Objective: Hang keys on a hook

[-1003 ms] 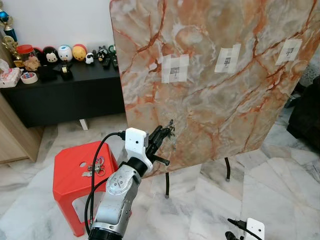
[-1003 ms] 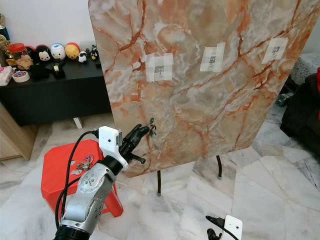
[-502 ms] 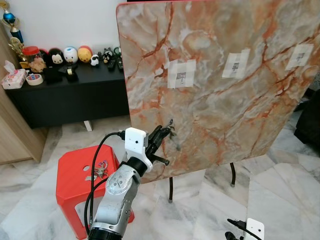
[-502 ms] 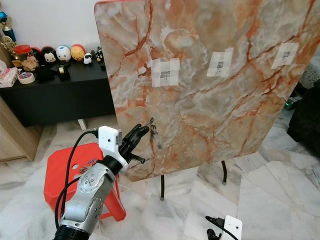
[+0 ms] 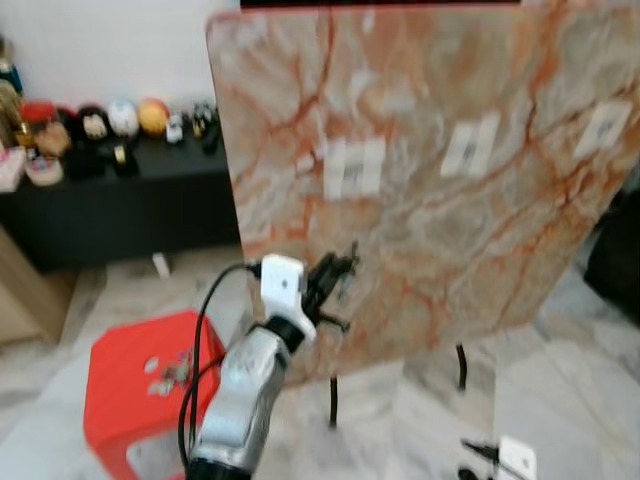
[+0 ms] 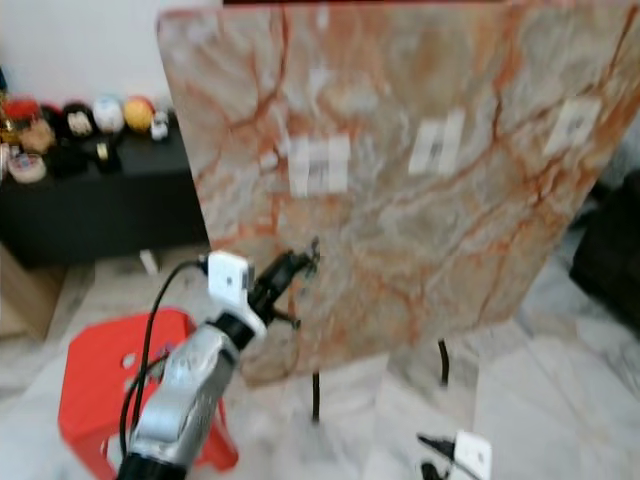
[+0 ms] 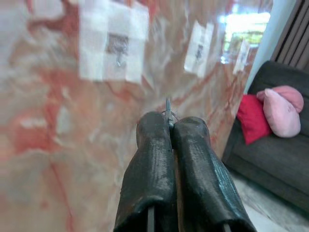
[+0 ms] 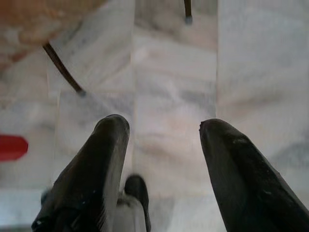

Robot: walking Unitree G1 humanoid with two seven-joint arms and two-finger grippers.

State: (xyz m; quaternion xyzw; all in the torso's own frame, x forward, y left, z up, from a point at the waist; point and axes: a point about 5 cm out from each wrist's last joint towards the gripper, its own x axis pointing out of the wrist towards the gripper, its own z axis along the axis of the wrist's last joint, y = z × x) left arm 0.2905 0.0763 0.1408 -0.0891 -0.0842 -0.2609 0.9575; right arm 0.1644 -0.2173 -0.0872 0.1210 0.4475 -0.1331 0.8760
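My left gripper (image 5: pixel 341 267) is raised in front of the upright marble-patterned board (image 5: pixel 500 240), shut on a thin metal bit of the keys (image 7: pixel 168 105) that sticks out past its fingertips (image 7: pixel 153 126). Three hooks sit on the board under white tape patches: the nearest hook (image 5: pixel 352 168) is above and slightly right of the gripper, a second hook (image 5: pixel 472 145) in the middle, a third hook (image 5: pixel 603 125) at the right. In the left wrist view the nearest hook (image 7: pixel 116 46) lies beyond the fingertips. My right gripper (image 8: pixel 164 125) hangs low and open over the floor.
A red plastic stool (image 5: pixel 120 400) stands at my lower left with another bunch of keys (image 5: pixel 170 368) on it. A black low cabinet (image 5: pixel 120 200) with figurines runs along the back wall. The board stands on thin black legs (image 5: pixel 333 395) on a marble floor.
The whole picture has shifted and blurred, so the camera moved. My left gripper stays shut on the keys and sits a little closer below the nearest taped hook.
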